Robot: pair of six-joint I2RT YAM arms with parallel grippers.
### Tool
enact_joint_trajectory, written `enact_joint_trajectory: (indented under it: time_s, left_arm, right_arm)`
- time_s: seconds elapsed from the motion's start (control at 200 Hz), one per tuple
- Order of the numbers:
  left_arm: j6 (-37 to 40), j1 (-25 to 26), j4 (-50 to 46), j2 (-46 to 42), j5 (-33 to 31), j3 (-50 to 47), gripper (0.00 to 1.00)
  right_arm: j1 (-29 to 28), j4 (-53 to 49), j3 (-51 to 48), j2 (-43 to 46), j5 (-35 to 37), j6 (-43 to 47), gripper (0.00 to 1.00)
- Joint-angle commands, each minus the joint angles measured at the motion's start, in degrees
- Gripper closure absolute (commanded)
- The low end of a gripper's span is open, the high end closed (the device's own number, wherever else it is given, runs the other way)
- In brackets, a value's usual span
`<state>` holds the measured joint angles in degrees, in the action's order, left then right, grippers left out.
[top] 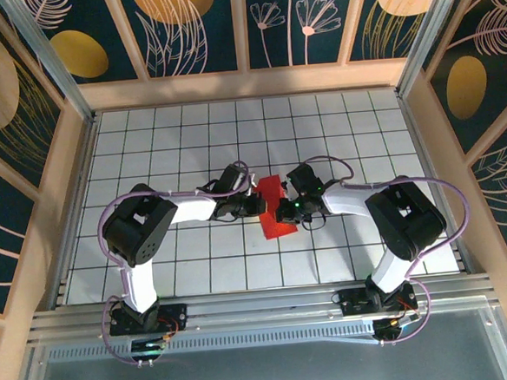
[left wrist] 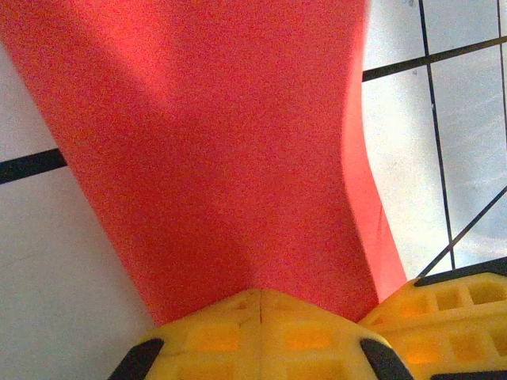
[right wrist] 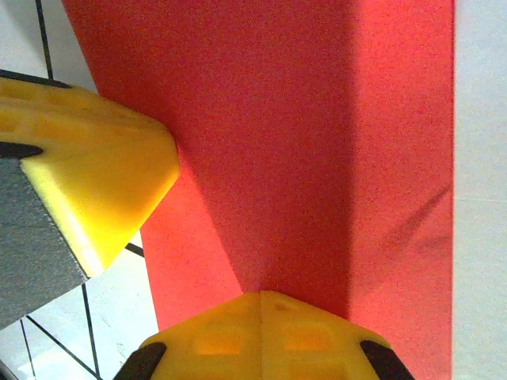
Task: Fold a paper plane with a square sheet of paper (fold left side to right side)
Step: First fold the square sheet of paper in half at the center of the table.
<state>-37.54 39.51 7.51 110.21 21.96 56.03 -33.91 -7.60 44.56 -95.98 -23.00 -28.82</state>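
The square sheet of paper (top: 279,225), bright red, lies mid-table with its left part raised and bowed. My left gripper (top: 259,205) meets it from the left, my right gripper (top: 287,210) from the right, tips close together. In the left wrist view the red sheet (left wrist: 222,142) spreads away from my shut left gripper (left wrist: 260,291), which pinches it; the right fingers (left wrist: 451,305) sit beside. In the right wrist view the sheet (right wrist: 317,119) runs out from my shut right gripper (right wrist: 260,293), with the left fingers (right wrist: 103,174) on its left edge. The paper plane is out of view.
The white grid-tiled table (top: 189,142) is walled by wooden rails and patterned dark panels (top: 199,28). Both arm bases stand on the metal rail (top: 262,311) at the near edge. Cables loop over each arm.
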Motion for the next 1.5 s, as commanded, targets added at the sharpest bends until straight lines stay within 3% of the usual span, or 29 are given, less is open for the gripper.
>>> enact_joint_trajectory:
  time_s: [0.0,0.646,0.936,1.166,1.291,1.496]
  left_arm:
    - [0.31,-0.74,-0.3,1.36,-2.42,0.48,1.0]
    - [6.05,-7.63,-5.47,7.56,-7.48,12.02,1.0]
    - [5.49,-10.74,-1.22,8.27,-7.78,10.93,1.0]
    - [6.78,-10.77,-1.09,3.67,-7.06,10.79,1.0]
    - [5.58,-10.44,1.31,-1.66,-3.25,6.61,1.0]
    - [1.42,-5.06,5.18,-7.43,0.63,-2.23,1.0]
  right_arm:
    - [-0.52,-5.85,-1.66,-4.06,6.11,1.22,1.0]
    - [-0.51,-4.8,-2.8,-4.65,5.96,0.7,1.0]
    - [-0.55,-4.27,-3.16,-4.24,5.1,0.26,1.0]
    - [-0.65,-2.14,-3.68,-3.39,3.29,-1.21,1.0]
    - [-0.78,-1.66,-3.7,-3.15,2.97,-1.68,1.0]
    - [-0.95,-1.59,-3.51,-3.49,3.14,-2.29,1.0]
